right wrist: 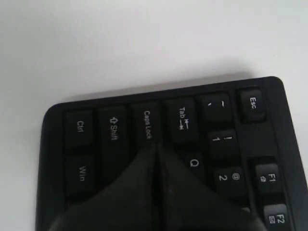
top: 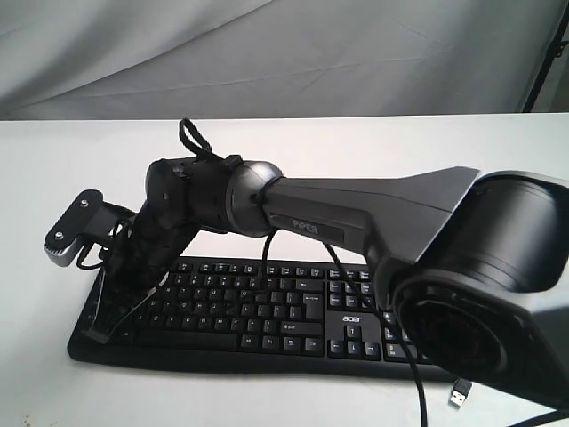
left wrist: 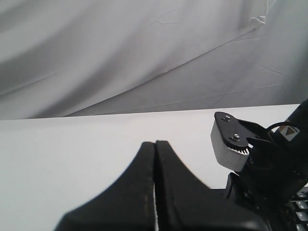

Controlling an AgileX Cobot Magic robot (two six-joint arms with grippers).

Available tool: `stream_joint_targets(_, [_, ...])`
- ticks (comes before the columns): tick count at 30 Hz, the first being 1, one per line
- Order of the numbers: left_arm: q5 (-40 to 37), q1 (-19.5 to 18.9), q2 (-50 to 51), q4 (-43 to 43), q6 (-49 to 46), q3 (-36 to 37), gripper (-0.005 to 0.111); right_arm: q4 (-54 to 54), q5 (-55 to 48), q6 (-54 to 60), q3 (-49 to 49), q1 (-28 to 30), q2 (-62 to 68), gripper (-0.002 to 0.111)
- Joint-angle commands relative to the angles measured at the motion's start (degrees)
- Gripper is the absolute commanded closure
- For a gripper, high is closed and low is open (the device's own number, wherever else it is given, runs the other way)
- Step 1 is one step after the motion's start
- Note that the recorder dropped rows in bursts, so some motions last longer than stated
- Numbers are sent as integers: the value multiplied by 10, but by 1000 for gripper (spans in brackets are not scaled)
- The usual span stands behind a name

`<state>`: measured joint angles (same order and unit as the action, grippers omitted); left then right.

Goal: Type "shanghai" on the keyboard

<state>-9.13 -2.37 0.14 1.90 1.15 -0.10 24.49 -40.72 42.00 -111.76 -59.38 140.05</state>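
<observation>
The black Acer keyboard [top: 267, 311] lies across the near part of the white table [top: 373, 160]. My right arm reaches over to its left end, where my right gripper [top: 100, 327] is shut with nothing between the fingers. In the right wrist view the right gripper [right wrist: 155, 147] has its joined tips at the edge of the Caps Lock key [right wrist: 147, 124], beside Q [right wrist: 194, 163]; the keys under the fingers are hidden. My left gripper [left wrist: 155, 144] is shut and empty above bare table, out of the exterior view. A corner of the keyboard [left wrist: 301, 208] shows beside it.
The keyboard's thin cable [top: 418, 374] runs off the near right, ending in a loose USB plug [top: 459, 394]. The right arm's wrist camera mount [left wrist: 230, 144] stands close to my left gripper. A grey cloth backdrop [top: 267, 53] hangs behind the table.
</observation>
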Motion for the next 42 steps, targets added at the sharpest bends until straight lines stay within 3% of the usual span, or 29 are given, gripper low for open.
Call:
stream_joint_targets(1, [3, 4, -1, 0, 2, 1, 107, 0, -9, 2, -3, -2, -5, 108])
stream_joint_targets(9, [3, 4, -1, 0, 2, 1, 107, -106, -60, -77, 8, 4, -79, 108])
stream_joint_targets(19, [3, 4, -1, 0, 2, 1, 107, -56, 73, -73, 250, 56, -183, 108])
stream_joint_targets(23, [3, 4, -1, 0, 2, 1, 107, -42, 106, -64, 300, 63, -203, 108])
stream_joint_targets(42, [3, 4, -1, 0, 2, 1, 107, -38, 133, -65, 336, 74, -203, 108])
